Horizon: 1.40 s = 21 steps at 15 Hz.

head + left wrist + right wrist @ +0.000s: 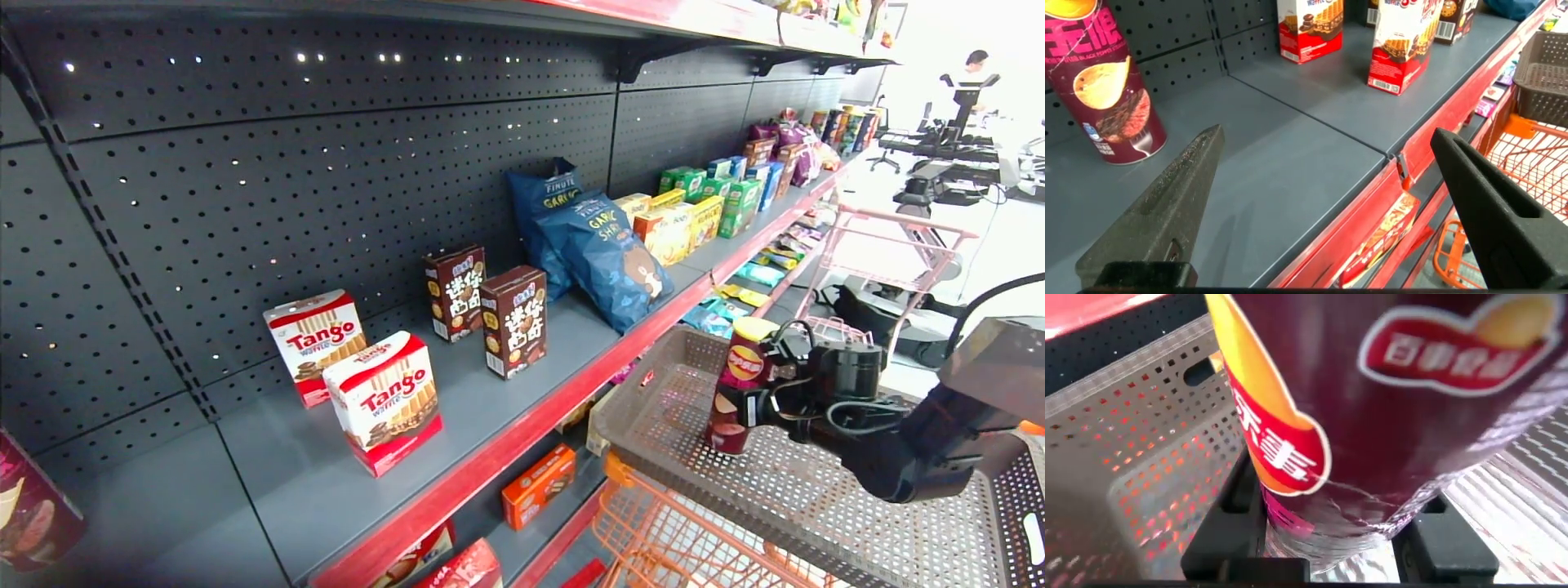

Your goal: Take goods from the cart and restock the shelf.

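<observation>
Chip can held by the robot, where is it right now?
The chip can is on the head view's right, upright in the right gripper inside the grey cart basket, beside the red shelf edge.

R arm [914, 457]: glossy blk, rounded links, blk cable loops [857, 412] nr wrist.
L gripper [1327, 143]: dk grey matte wedge fingers [1167, 204].

A dark maroon cylindrical crisp can [28, 510] on the grey metal shelf [269, 490] is cut off at the head view's left edge, lid unseen.
</observation>
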Tool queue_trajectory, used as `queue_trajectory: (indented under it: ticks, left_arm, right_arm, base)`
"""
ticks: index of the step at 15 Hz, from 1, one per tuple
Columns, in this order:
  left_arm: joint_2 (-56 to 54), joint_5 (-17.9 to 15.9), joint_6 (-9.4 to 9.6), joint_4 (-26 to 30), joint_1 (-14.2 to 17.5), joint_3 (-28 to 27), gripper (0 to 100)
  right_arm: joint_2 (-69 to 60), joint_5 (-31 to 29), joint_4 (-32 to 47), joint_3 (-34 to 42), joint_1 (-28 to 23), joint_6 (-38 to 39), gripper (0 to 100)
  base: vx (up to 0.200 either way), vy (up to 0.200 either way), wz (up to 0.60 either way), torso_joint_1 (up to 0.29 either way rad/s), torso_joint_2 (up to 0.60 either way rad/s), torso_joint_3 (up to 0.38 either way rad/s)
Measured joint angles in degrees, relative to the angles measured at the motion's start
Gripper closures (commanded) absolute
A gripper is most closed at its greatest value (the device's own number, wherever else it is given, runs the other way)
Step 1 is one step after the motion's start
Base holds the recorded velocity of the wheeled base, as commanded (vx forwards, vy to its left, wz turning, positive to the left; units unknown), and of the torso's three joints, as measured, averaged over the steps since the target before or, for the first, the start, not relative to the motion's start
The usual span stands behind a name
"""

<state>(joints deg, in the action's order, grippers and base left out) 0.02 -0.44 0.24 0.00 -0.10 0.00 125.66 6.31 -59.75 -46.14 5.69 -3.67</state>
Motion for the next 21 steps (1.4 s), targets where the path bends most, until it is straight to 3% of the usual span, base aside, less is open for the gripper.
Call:
queue_trajectory:
  ticks: [6, 11, 16, 21]
  left_arm:
    - [0.00, 0.00, 0.02, 0.00, 0.00, 0.00, 0]
    - [0.00, 0.00, 0.02, 0.00, 0.00, 0.00, 0]
    - [0.00, 0.00, 0.00, 0.00, 0.00, 0.00, 0]
    - [0.00, 0.00, 0.02, 0.00, 0.00, 0.00, 0]
  right_arm:
    - [-25.81, -9.16, 19.02, 10.03, 0.56, 2.96, 100]
    - [-54.64, -20.13, 33.67, 24.06, 1.02, 3.72, 100]
    - [-79.74, -22.26, 48.95, 31.29, 2.55, 3.51, 100]
    - [-89.20, -22.19, 49.92, 33.13, 3.90, 3.54, 100]
  base:
    - [0.000, 0.000, 0.00, 0.000, 0.00, 0.000]
    - [0.000, 0.000, 0.12, 0.000, 0.00, 0.000]
    - [0.000, 0.000, 0.60, 0.000, 0.00, 0.000]
    - [0.000, 0.000, 0.60, 0.000, 0.00, 0.003]
